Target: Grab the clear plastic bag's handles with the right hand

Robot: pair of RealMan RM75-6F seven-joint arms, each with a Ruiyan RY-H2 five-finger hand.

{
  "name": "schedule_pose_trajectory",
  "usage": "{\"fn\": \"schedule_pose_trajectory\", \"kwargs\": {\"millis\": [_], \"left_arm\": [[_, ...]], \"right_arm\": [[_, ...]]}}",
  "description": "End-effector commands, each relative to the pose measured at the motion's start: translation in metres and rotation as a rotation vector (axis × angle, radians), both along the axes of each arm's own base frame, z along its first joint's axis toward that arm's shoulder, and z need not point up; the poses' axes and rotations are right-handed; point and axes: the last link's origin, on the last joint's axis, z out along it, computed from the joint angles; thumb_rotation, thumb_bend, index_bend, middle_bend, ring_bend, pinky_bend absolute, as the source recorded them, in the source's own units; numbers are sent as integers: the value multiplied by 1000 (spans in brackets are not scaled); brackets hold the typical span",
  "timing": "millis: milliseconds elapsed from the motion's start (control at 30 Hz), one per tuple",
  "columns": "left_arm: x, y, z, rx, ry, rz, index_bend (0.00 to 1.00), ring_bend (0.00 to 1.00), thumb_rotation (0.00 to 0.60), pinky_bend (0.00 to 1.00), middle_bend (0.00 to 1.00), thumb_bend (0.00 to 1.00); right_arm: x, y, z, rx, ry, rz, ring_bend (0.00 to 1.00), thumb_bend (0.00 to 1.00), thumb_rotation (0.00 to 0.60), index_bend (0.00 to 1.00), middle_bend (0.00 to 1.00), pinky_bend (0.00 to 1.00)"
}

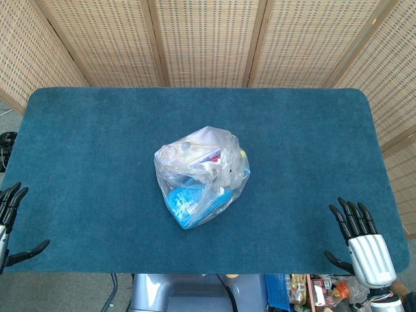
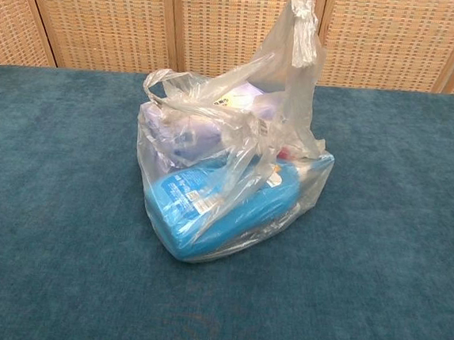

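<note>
A clear plastic bag [image 1: 200,175] full of items, with a blue package at its bottom, sits mid-table on the blue cloth. In the chest view the bag [image 2: 230,178] stands close ahead; one handle [image 2: 299,41] sticks upright at the top right and the other handle [image 2: 167,85] loops low at the left. My right hand [image 1: 361,240] hovers above the table's near right edge, fingers spread, holding nothing, far from the bag. My left hand [image 1: 12,221] hovers above the near left edge, fingers apart, holding nothing. Neither hand shows in the chest view.
The blue table cloth [image 1: 97,130] spreads wide around the bag. Wicker screen panels [image 1: 208,39] stand behind the table's far edge. Clutter [image 1: 312,289] lies on the floor below the near right edge.
</note>
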Motion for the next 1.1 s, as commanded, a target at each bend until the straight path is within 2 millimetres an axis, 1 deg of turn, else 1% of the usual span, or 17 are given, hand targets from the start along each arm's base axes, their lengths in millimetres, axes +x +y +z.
{"fn": "schedule_pose_trajectory", "kwargs": {"millis": [33,133,200,333,367,467,500,567,633,767,867,1000,1100], "left_arm": [[0,0,0,0,1,0,0,0,600,0,0,79],[0,0,0,1,4,1,0,0,600,0,0,81],[0,1,0,4,5,1,0,0,600,0,0,81],[-1,3,2,13,0,12,0,0,600,0,0,82],[-1,5,2,17,-2,19,0,0,600,0,0,82],[-2,7,3,27,-1,33,0,0,600,0,0,81],[-2,8,3,32,-3,37,0,0,600,0,0,81],[-2,9,3,37,-3,40,0,0,600,0,0,80],[-3,10,3,37,-1,48,0,0,600,0,0,81],[-3,13,2,32,-8,62,0,0,600,0,0,79],[-4,14,2,30,-6,64,0,0,600,0,0,80],[-4,17,1,24,-4,72,0,0,600,0,0,81],[-4,18,1,22,-4,77,0,0,600,0,0,81]], "right_arm": [[0,0,0,11,-2,2,0,0,600,18,0,0],[1,0,-3,54,-18,9,0,0,600,19,0,0],[5,-3,-7,121,-71,31,0,0,600,20,0,0],[18,-23,-12,210,-136,119,0,0,600,24,0,0],[27,-32,-16,261,-169,157,0,0,600,25,0,0],[48,-50,-22,401,-260,209,0,0,600,26,0,0],[59,-58,-25,476,-309,225,0,0,600,27,0,0],[71,-70,-27,541,-334,240,0,0,600,27,0,0],[85,-86,-30,587,-322,255,0,0,600,27,0,0],[109,-107,-40,662,-357,225,0,0,600,27,0,0],[123,-123,-43,671,-361,216,0,0,600,27,0,0],[138,-140,-45,660,-364,202,0,0,600,28,0,0],[144,-150,-46,651,-357,187,0,0,600,28,0,0]]}}
